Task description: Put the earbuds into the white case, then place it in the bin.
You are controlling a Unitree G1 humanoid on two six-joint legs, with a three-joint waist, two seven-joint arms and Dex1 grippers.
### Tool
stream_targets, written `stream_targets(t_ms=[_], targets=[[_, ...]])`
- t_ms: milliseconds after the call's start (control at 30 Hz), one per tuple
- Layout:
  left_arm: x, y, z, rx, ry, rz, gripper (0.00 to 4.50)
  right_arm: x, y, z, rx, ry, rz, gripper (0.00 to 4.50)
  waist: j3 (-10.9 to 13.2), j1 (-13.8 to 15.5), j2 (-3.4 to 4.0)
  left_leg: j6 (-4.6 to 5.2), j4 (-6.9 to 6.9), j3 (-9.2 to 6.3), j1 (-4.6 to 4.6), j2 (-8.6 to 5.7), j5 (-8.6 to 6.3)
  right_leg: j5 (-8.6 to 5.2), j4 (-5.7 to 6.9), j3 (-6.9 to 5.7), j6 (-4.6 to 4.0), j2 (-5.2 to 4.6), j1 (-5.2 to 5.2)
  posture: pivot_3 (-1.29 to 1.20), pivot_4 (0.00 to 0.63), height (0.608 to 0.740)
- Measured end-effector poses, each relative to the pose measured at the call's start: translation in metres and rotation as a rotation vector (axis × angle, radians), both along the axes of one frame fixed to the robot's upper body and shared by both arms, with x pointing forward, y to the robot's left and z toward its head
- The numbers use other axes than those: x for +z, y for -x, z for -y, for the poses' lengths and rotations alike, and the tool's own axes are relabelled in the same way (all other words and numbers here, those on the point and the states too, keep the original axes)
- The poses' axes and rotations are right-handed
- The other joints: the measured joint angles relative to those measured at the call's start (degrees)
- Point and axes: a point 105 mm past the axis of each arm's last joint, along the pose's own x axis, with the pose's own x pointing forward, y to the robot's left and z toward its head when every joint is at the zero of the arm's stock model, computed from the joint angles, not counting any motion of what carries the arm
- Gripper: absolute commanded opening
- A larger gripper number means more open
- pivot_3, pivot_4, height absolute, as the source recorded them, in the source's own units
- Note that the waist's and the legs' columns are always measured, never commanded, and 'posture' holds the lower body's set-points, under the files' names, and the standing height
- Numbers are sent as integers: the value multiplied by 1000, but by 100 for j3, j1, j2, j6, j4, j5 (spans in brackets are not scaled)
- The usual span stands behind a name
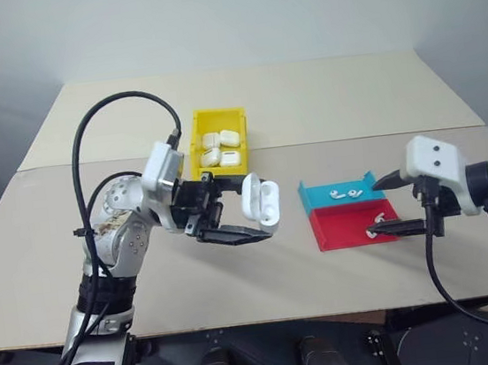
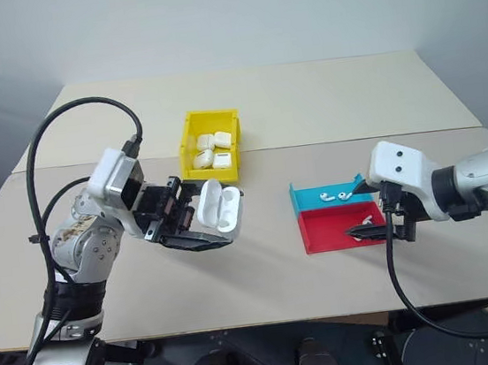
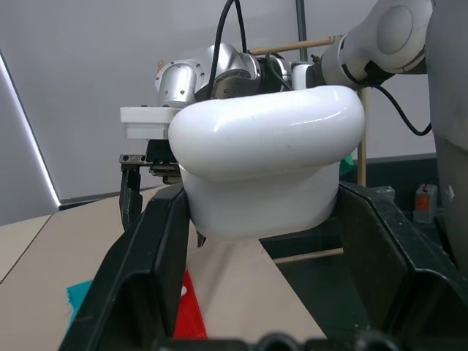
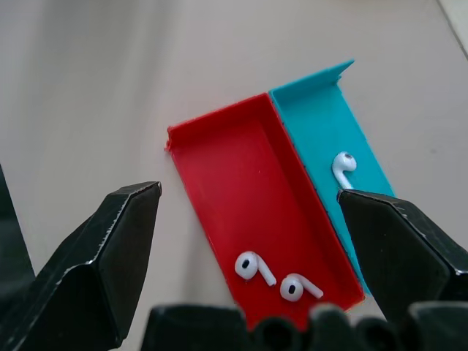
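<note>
Right wrist view has the wide-spread right gripper (image 4: 245, 252) above two earbuds (image 4: 276, 276) crowding the tray (image 4: 241, 164) corner, so it may grab both or flick one out, while the left gripper (image 1: 231, 222) clamps the white case (image 1: 259, 199).

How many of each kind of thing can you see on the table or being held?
White cases: 5 (4 in the bin, 1 held up, open)
Earbuds: 4 (2 in the teal half, 2 in the red half)
Yellow bin: 1
Teal-and-red tray: 1
Total: 11

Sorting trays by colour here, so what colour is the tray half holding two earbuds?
Red: the red plastic tray half holds two tiny white earbuds. Right wrist view shows it best.
</note>
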Motion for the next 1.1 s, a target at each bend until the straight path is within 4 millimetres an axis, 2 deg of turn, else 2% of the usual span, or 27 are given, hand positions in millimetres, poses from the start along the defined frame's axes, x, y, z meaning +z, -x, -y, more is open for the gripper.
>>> stream_targets(t_ms=[67,167,400,533,700,900,1100], targets=[[-1,1,0,3,-1,-3,2747,-3,-4,2,42,53,1,3611,0,-14,1,0,1,2,0,0,0,0,0,1,0,-1,-1,0,150,740],[-2,4,0,6,-4,-2,2747,-3,-8,4,107,117,10,2527,0,-38,1,0,0,1,0,1,0,0,1,0,0,1,-2,0,150,740],[-6,10,2,26,-1,-18,2747,-21,-14,11,401,326,-4,2527,1,-70,2,0,0,3,2,1,0,0,1,1,0,0,-2,0,150,740],[-6,12,4,33,6,-22,2747,-33,-25,9,491,390,-2,2527,0,-87,2,-1,1,5,7,1,1,1,3,2,-1,0,1,0,150,740],[-9,14,5,42,6,-46,2747,-48,-36,11,526,429,-15,2527,0,-72,4,-1,0,6,6,1,1,1,2,2,-1,0,0,0,150,740],[-7,17,6,39,11,-46,2747,-60,-39,12,557,464,-30,2527,0,-66,4,-2,1,7,6,1,1,1,3,2,-1,0,1,0,150,740],[-8,18,5,45,7,-54,2747,-65,-43,14,560,465,-42,2527,0,-72,4,-2,1,7,8,1,2,1,2,2,-2,0,2,0,150,740]])
